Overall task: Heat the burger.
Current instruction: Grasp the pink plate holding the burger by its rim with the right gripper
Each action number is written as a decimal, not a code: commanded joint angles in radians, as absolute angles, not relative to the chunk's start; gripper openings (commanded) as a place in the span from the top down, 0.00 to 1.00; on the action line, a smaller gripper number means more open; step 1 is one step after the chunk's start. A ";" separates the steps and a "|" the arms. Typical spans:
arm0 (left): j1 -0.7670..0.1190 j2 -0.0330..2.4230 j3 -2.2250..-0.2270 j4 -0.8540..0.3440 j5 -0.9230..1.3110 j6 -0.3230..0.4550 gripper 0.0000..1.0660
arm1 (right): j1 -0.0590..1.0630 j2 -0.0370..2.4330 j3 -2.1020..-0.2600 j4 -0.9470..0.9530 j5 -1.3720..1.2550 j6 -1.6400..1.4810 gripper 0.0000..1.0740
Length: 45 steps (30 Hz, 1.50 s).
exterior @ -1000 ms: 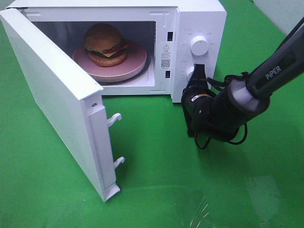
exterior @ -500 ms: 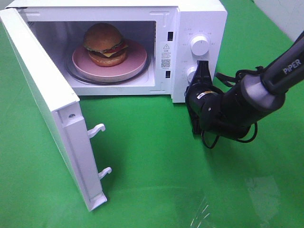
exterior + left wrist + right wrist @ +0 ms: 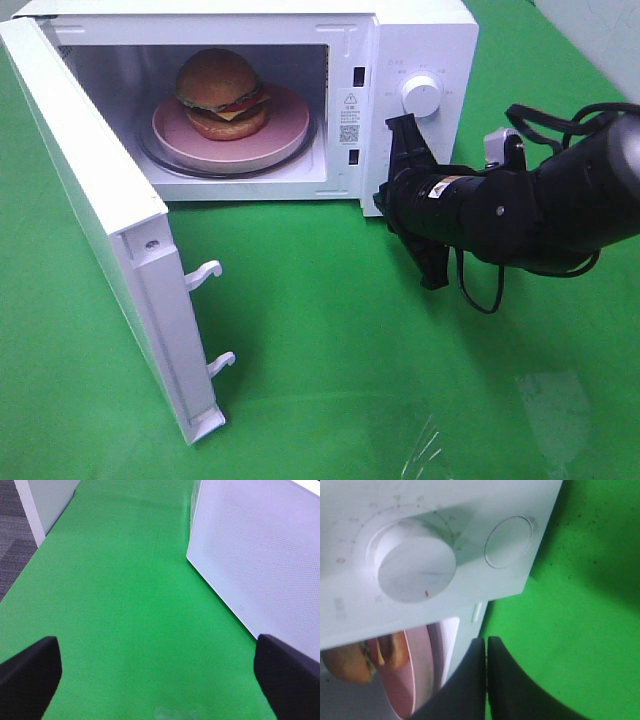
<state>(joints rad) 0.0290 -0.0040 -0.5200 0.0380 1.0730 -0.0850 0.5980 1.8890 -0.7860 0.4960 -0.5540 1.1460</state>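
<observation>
Burger point(image 3: 220, 92) on pink plate point(image 3: 288, 128) inside open microwave point(image 3: 440, 40)

Bright, even overhead light fills the exterior high view, with a pale glare patch on the green surface point(image 3: 330, 340) near the front. The right wrist view is fairly sharp: knob point(image 3: 416, 567) is clear and burger point(image 3: 345, 662) only slightly soft.

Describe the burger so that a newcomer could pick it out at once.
Find the white microwave, door open. Inside lies a pink plate; on it sits the burger, the only food: brown domed bun, green lettuce, yellow cheese.
</observation>
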 commanded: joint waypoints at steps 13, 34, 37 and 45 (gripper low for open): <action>0.030 -0.009 -0.518 0.034 1.069 -0.087 0.09 | 0.597 1.685 -0.826 0.387 0.000 0.541 1.00; 0.030 -0.009 -0.518 0.034 1.069 -0.087 0.09 | 0.597 1.679 -1.047 0.126 0.593 -0.428 0.99; 0.030 -0.009 -0.518 0.034 1.069 -0.087 0.09 | 0.597 1.677 -1.048 0.126 0.589 -0.576 0.98; 0.030 -0.009 -0.518 0.034 1.069 -0.087 0.09 | 0.597 1.677 -1.048 0.126 0.585 -1.150 0.97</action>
